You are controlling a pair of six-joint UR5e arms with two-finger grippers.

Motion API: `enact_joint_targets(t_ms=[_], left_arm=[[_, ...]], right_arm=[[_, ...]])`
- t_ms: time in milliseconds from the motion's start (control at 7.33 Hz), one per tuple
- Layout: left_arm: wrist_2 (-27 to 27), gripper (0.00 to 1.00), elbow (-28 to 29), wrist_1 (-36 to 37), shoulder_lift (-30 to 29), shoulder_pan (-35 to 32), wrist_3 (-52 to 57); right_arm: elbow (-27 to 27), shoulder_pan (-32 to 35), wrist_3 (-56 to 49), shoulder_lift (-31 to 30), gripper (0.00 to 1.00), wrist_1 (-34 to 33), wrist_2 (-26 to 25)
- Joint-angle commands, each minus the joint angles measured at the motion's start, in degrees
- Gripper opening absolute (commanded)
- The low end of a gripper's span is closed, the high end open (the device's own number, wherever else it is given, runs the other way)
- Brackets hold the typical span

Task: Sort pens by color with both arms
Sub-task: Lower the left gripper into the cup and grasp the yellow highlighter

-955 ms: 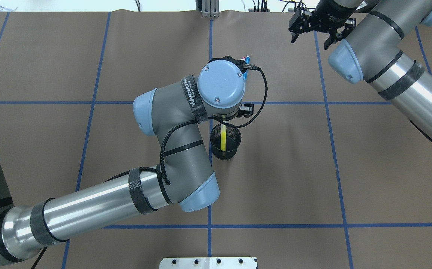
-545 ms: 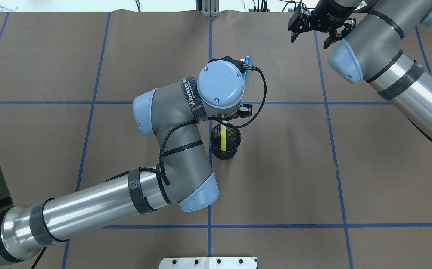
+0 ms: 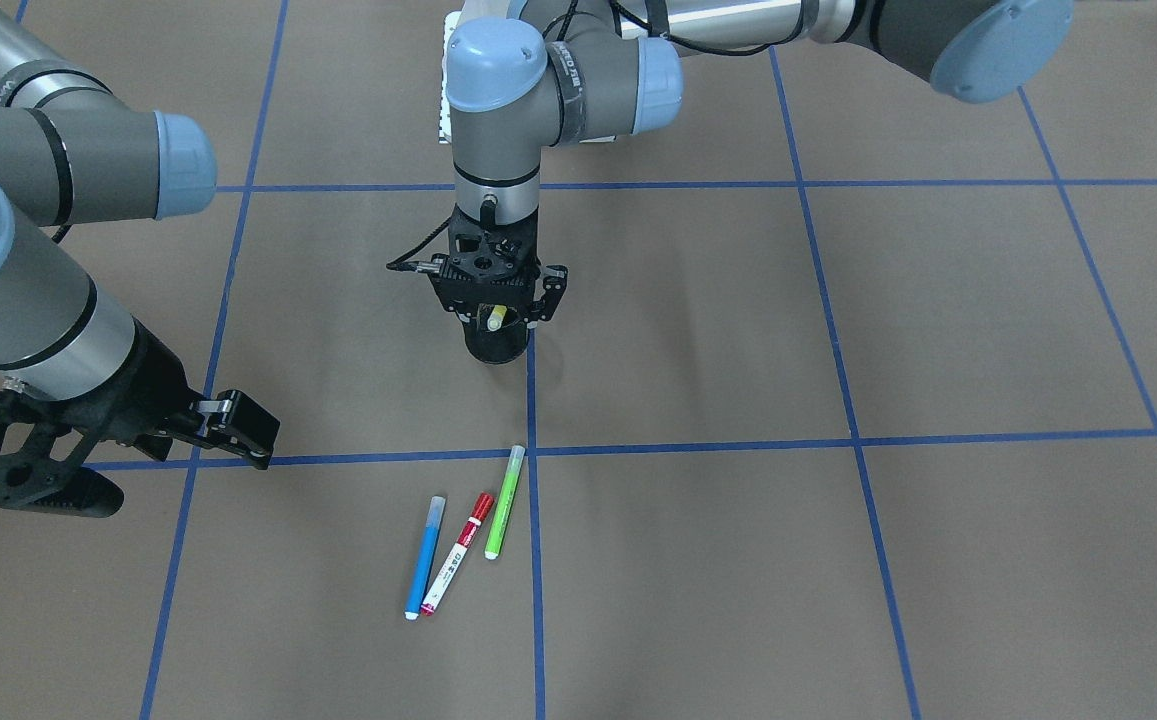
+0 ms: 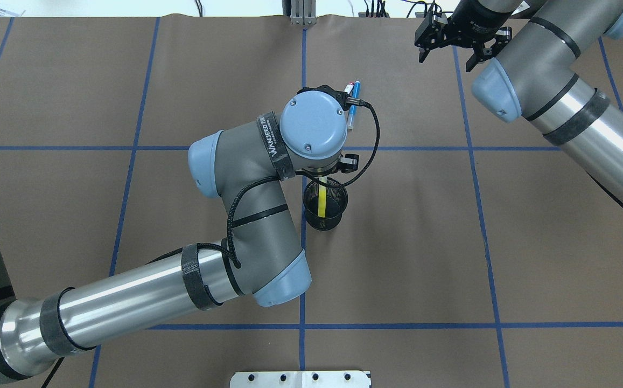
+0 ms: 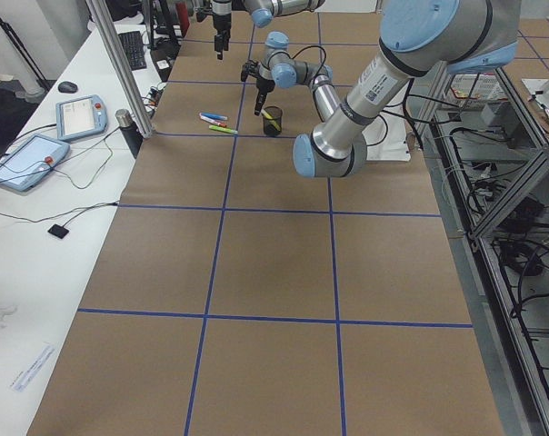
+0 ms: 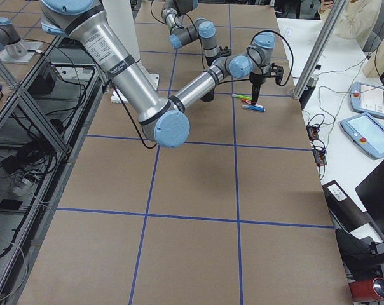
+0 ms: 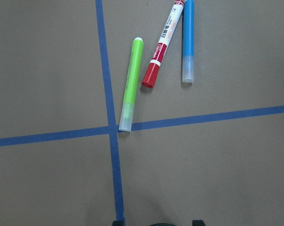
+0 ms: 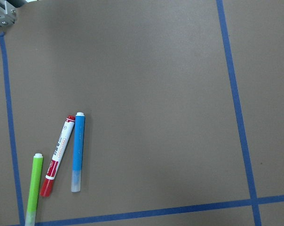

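Evidently the drop is done. Over the last second the left arm (image 4: 246,215) has drawn its wrist slightly aside, still over the cup (image 4: 324,223). The overhead view therefore now shows more of the red pen (image 3: 457,552) and blue pen (image 3: 425,558) than it did. The yellow pen (image 4: 321,200) has not moved with the wrist. It stays in the cup, so I judge it released and sorted.

The left fingers (image 3: 550,295) are spread apart, just above the cup's mouth and holding nothing. The right fingers (image 3: 238,420) are likewise spread and empty. They are still near the far edge of the tabletop (image 3: 838,300), well apart from the pens.

The yellow pen stands leaning in the cup. From overhead its long axis runs away from the robot, and its upper end tips toward the far side, under the left wrist.

The other three pens lie flat on the far side of the tabletop, side by side and slightly fanned. Their long axes also run roughly away from the robot. The red cap and the clear ends of the other two point back toward the robot. The green pen (image 3: 501,503) has its near end on the blue tape (image 3: 688,440), just beside the crossing.

One colour looks placed and three remain.
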Motion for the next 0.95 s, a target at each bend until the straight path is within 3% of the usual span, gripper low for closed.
enact_joint_targets(t_ms=[0, 818], left_arm=[[-0.02, 0.58, -0.04, -0.04, -0.01, 0.00, 0.82], [0.51, 0.58, -0.04, 0.05, 0.17, 0.53, 3.89]], right_arm=[[-0.10, -0.11, -0.08, 0.00, 0.98, 0.09, -0.11], [-0.80, -0.11, -0.44, 0.09, 0.98, 0.26, -0.19]])
